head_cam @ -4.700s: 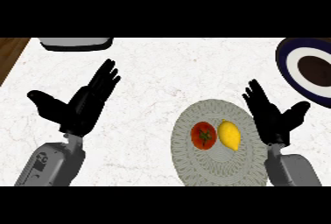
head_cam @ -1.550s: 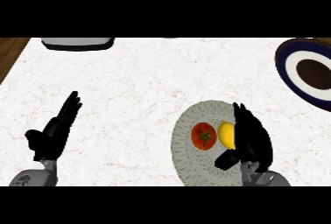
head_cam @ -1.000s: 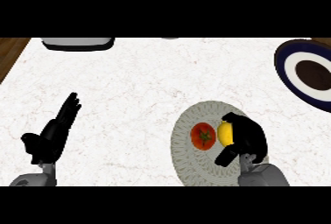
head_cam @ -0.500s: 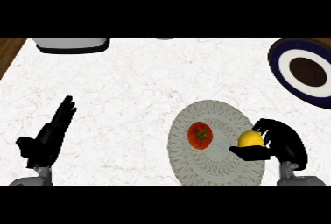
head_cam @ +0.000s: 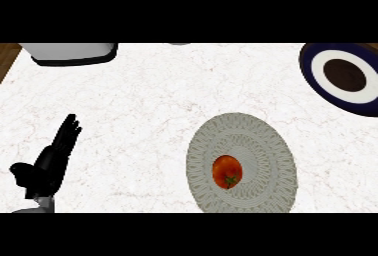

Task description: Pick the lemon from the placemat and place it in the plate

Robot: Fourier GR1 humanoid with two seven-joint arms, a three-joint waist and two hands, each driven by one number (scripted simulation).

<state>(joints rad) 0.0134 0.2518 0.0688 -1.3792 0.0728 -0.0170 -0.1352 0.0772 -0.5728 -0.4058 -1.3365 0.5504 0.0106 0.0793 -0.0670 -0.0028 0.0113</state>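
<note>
A round grey woven placemat (head_cam: 251,142) lies on the white marble counter at lower right, with a red tomato (head_cam: 227,171) on it. No lemon shows anywhere in the head view. The plate (head_cam: 341,75), dark blue with a white ring and a dark centre, sits at the upper right, partly cut by the edge. My left hand (head_cam: 49,162) rests open at the lower left, fingers straight and pointing up. My right hand is out of view.
A grey and white container (head_cam: 70,52) stands at the counter's far left edge. A strip of brown wood (head_cam: 6,57) shows at the far left beyond the counter.
My right hand, shut on the lemon, lifted it off the placemat to the right and has left the view with it. The tomato stays on the placemat. The left hand has barely moved.
</note>
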